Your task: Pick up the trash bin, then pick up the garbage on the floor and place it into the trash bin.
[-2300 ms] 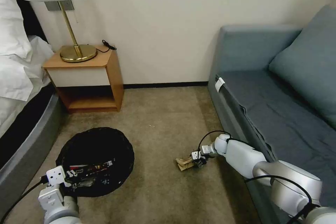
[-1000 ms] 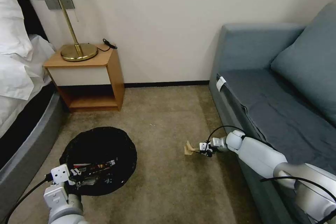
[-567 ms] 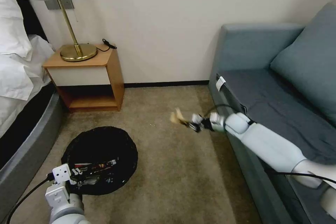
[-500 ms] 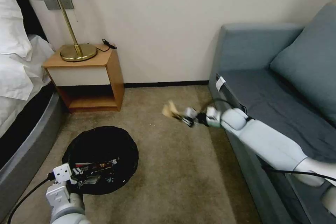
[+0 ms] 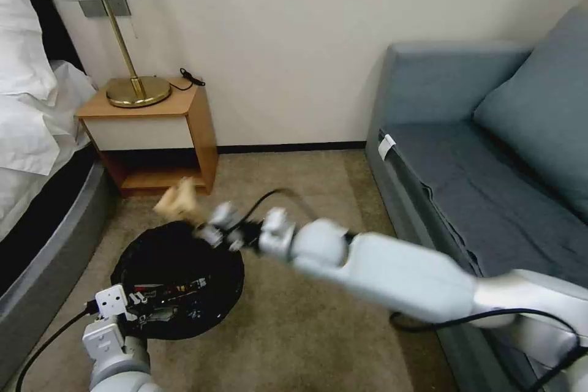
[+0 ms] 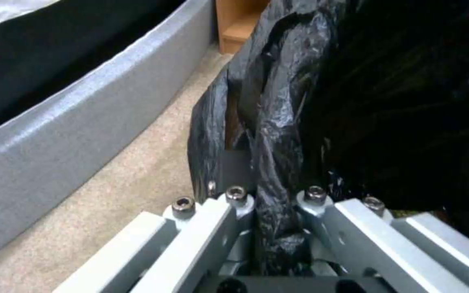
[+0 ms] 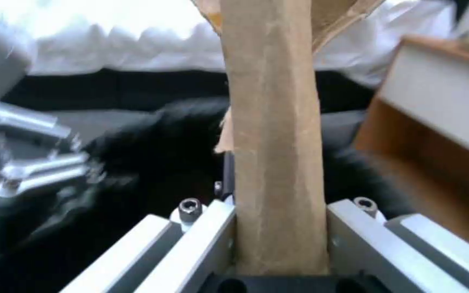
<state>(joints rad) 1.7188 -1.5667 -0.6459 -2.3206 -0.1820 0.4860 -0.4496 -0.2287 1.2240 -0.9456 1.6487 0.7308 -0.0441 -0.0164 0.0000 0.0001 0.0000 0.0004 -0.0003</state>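
Right gripper: our right gripper (image 5: 205,229) is clenched on the crumpled tan paper (image 5: 177,201); in the right wrist view the paper (image 7: 272,134) stands up between the two fingers (image 7: 191,240), pinched from both sides.
Where it hangs: we see it in the air over the far rim of the trash bin (image 5: 177,278), with the paper poking out toward the nightstand (image 5: 153,135). The arm reaches across the carpet (image 5: 306,331) from the sofa (image 5: 465,153) side and is blurred.
Left gripper: our left gripper (image 5: 131,309) grips the near edge of the bin; in the left wrist view the fingers (image 6: 213,232) are closed on a fold of the black bag (image 6: 278,134) at the rim.
Trash bin: it sits low between the bed (image 5: 37,220) and the open carpet, black bag spread over its mouth. We cannot tell whether it rests on the floor or is lifted.
In the bin: we make out a red-and-white wrapper (image 5: 168,289) lying near the left gripper; the other pieces beside it are too dark to name.
Surroundings: a lamp (image 5: 116,30) stands on the nightstand against the wall.
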